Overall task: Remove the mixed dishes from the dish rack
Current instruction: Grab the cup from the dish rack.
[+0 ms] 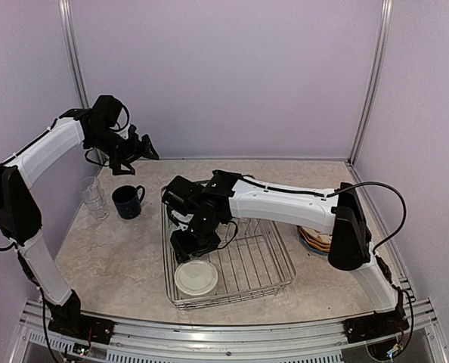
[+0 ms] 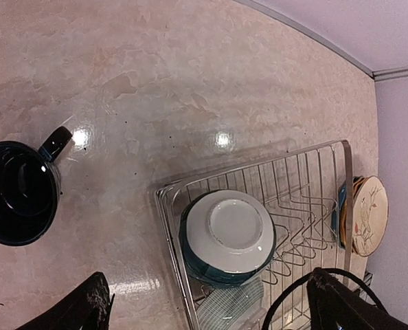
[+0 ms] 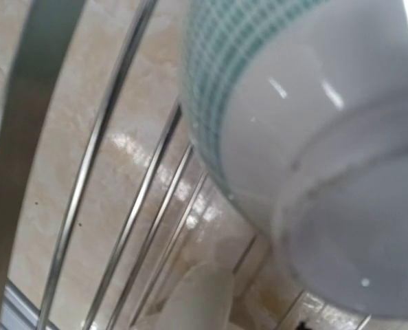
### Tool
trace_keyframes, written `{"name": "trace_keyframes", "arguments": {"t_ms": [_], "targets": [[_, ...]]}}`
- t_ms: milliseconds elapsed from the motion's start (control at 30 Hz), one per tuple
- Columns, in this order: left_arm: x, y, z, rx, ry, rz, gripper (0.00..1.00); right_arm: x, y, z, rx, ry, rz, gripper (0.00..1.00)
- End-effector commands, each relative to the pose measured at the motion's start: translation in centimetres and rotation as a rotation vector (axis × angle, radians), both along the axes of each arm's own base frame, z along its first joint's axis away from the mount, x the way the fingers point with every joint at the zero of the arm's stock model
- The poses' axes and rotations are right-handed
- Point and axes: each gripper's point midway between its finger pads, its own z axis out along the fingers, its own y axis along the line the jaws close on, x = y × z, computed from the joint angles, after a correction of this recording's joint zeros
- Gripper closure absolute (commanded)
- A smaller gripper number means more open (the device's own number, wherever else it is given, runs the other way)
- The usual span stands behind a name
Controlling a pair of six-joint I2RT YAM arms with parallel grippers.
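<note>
Right fingers (image 1: pixel 188 248) by bowl (image 3: pixel 314 137), rack wires (image 3: pixel 101 172) around

Looks like a robotics lab test cell, not a home kitchen. Stands boxed in by plain lilac wall panels (image 1: pixel 224 76) set in aluminium posts (image 1: pixel 373 79). Has a white-and-black left arm (image 1: pixel 47 151) and right arm (image 1: pixel 281 200) bolted to a metal rail (image 1: pixel 232 333) at the near edge of a marble-look tabletop (image 1: pixel 119 257), with a loose cable (image 1: pixel 401 208) trailing. Holds a few kitchen props: dish rack (image 1: pixel 239 299), navy mug (image 1: pixel 128 202), plates (image 1: pixel 315 242).
</note>
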Motion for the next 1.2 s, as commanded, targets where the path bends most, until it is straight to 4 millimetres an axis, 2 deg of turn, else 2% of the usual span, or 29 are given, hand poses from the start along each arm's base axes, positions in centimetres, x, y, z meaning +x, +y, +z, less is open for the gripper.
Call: {"name": "trace_keyframes", "arguments": {"t_ms": [0, 67, 167, 300, 433, 500, 667, 1033, 1167], "targets": [[-0.5, -0.6, 0.8, -0.021, -0.013, -0.025, 0.05, -0.2, -1.6, -2.2, -0.092, 0.032, 0.005, 0.50], [-0.6, -0.7, 1.3, -0.035, -0.022, -0.031, 0.05, -0.1, -2.5, -2.8, -0.126, 0.029, -0.008, 0.56], [-0.7, -1.0, 2.0, -0.057, -0.038, -0.038, 0.05, 0.5, -3.4, -2.6, -0.132, -0.007, -0.046, 0.66], [-0.8, -1.1, 1.8, -0.053, -0.032, -0.041, 0.05, 1.3, -3.7, -1.8, -0.049, -0.028, -0.105, 0.77], [-0.8, -1.3, 1.3, -0.046, -0.023, -0.044, 0.05, 2.3, -5.1, -1.2, -0.030, -0.051, -0.153, 0.96], [-0.9, -1.4, 1.2, -0.044, -0.020, -0.048, 0.05, 2.5, -5.3, -0.4, -0.010, -0.074, -0.157, 1.00], [-1.0, -1.6, 1.1, -0.016, -0.028, -0.055, 0.05, 3.8, -5.8, 1.4, 0.074, -0.182, -0.193, 1.00], [-1.6, -2.0, 2.1, -0.012, -0.055, -0.065, 0.05, 4.0, -4.8, 4.7, 0.269, -0.226, -0.216, 1.00], [-1.7, -2.1, 2.1, 0.007, -0.069, -0.064, 0.04, 4.5, -5.0, 6.9, 0.389, -0.275, -0.248, 1.00]]}}
